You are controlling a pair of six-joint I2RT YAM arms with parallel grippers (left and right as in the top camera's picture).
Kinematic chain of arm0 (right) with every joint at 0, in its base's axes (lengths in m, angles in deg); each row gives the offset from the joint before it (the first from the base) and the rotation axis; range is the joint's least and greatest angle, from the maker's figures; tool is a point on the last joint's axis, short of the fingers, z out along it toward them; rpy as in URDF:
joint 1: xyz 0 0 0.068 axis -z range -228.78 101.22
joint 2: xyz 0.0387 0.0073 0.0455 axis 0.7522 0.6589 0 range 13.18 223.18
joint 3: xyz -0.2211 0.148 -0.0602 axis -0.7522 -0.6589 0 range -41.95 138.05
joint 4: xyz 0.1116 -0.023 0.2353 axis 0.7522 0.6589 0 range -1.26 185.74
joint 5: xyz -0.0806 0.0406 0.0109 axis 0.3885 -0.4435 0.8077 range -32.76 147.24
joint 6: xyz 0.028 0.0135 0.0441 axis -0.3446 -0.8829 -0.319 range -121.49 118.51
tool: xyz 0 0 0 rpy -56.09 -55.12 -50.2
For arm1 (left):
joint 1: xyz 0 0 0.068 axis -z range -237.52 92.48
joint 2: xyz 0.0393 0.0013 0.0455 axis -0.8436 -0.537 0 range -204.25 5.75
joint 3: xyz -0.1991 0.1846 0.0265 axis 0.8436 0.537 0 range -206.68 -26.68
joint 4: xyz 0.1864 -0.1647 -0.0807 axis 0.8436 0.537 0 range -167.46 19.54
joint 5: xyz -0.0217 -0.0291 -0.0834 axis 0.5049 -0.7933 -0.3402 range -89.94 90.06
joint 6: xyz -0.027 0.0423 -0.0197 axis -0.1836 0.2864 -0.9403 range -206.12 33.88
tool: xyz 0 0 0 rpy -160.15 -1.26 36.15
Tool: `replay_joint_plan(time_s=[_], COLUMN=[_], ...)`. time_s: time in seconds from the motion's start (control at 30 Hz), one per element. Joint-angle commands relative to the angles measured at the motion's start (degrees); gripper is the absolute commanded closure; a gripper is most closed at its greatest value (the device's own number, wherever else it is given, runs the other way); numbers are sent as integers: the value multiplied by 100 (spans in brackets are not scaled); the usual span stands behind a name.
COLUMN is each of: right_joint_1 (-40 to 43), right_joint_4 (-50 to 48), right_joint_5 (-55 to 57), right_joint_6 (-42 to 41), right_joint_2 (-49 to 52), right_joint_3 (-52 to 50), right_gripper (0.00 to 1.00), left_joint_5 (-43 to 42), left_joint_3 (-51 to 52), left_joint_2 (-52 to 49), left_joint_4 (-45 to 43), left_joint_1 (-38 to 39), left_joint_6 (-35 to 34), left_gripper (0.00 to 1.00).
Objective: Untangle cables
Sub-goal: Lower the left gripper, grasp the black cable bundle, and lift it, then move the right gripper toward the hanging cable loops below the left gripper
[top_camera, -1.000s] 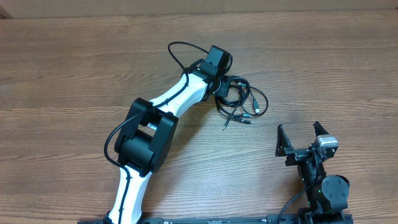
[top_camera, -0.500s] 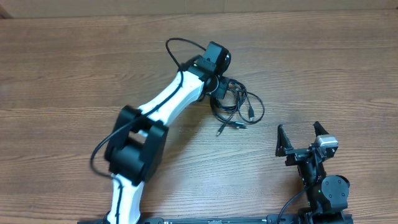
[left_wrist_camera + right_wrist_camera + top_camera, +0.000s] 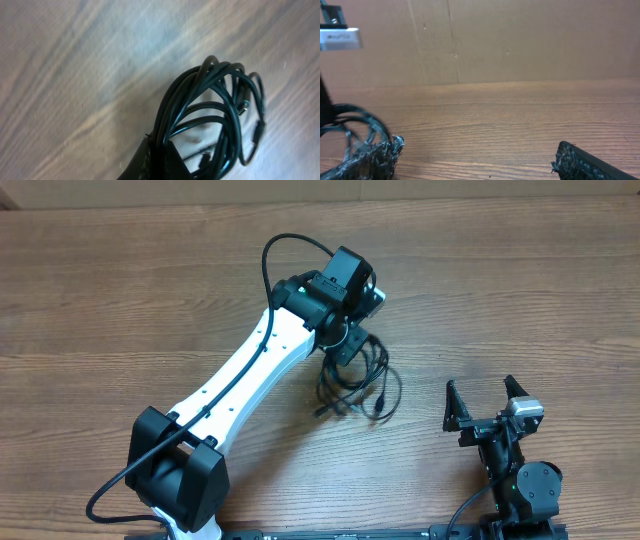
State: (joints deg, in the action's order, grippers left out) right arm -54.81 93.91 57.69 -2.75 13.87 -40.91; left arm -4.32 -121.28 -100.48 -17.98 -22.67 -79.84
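Observation:
The cables (image 3: 358, 380) are a tangled bundle of thin black cords with small plug ends, hanging below my left gripper (image 3: 346, 342) near the table's middle. In the left wrist view the cables (image 3: 215, 115) loop out from between my shut jaws (image 3: 159, 150), lifted above the wood. My right gripper (image 3: 485, 402) sits at the front right, open and empty, well apart from the bundle. In the right wrist view its two fingertips (image 3: 475, 155) stand wide apart, and part of the cables (image 3: 355, 125) shows at the far left.
The wooden table (image 3: 520, 290) fills the view. A cardboard wall (image 3: 520, 40) stands beyond the table's far edge. The left arm's own thicker black cable (image 3: 290, 245) arcs above its wrist.
My left arm has swung toward the front and left, carrying the cable bundle with it off its earlier spot; the bundle now dangles lower in the overhead view. The right arm has not moved.

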Motion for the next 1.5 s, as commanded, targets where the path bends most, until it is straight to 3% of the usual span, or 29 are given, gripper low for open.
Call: replay_joint_plan(time_s=[0.0, 0.37, 0.77, 0.83, 0.93, 1.0, 1.23, 1.47], right_joint_1=[15, 15, 15, 9, -2, -2, 0, 0], right_joint_4=[-37, -37, -37, -44, -114, -133, -61, 1329], right_joint_5=[52, 52, -105, -352, -894, -1283, -2653, -2662], right_joint_6=[26, 26, -37, -387, -2000, -2450, -2446, -1814], right_joint_2=[-52, -52, -52, -52, -52, -52, -52, 144], right_joint_3=[-57, -57, -57, -57, -57, -55, 138, 1174], right_gripper=[0, 0, 0, 0, 0, 0, 0, 0], left_joint_5=[-498, -2065, -2118, -2120, -2118, -2120, -2116, -2118], left_joint_3=[-83, -83, -81, -81, -81, -81, -81, -81], left_joint_2=[101, 101, 101, 101, 98, 98, 98, 98], left_joint_4=[319, 507, 562, 562, 535, 494, 483, 481], left_joint_1=[0, 9, 85, 140, 225, 273, 306, 306], left_joint_6=[278, 264, -68, -20, 131, 146, 149, 146], left_gripper=[96, 96, 96, 96, 96, 96, 96, 96])
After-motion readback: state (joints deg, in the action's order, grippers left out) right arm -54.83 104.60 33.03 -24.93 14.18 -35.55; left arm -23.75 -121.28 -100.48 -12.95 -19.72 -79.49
